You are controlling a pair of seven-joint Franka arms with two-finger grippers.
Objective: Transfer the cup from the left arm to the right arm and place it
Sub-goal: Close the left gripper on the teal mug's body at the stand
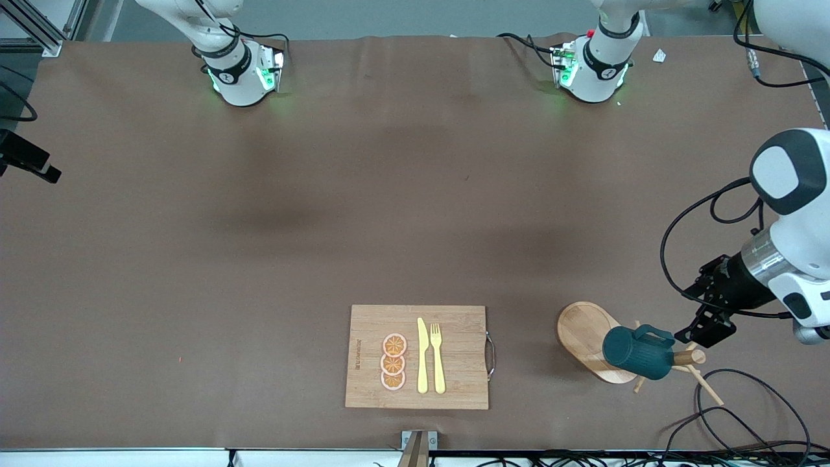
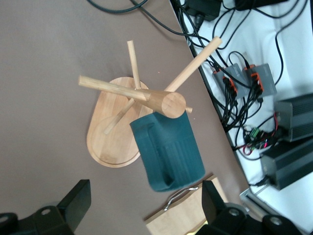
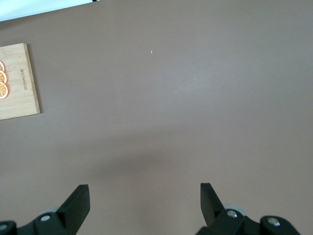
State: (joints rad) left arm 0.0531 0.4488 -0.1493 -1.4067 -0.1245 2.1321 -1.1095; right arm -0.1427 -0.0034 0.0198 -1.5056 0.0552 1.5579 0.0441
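**Cup still hanging on the rack, hand-over not yet begun**

A dark teal cup (image 1: 635, 352) is hanging by its mouth on a wooden peg rack (image 1: 587, 334), which is standing toward the left arm's end of the table, beside a cutting board (image 1: 463, 324). The cup is tipped on its side on a peg, so its inside is not showing; whether anything is in it cannot be told. The left gripper (image 1: 703, 324) is hovering just beside the rack, close to the cup's handle. Its fingers (image 2: 73, 198) are spread wide apart and are gripping nothing, with the cup sitting in line between them in the left wrist view.

The right gripper (image 3: 142, 198) is waiting above bare table, at the left edge of the front view, its fingers likewise wide apart and holding nothing.

By the look of things, every step is still ahead: lifting the cup off its peg, passing it to the right arm, and setting it down.

The cutting board is carrying three orange slices (image 1: 393, 362), a yellow knife (image 1: 422, 357) and a yellow fork (image 1: 438, 357), lying side by side.
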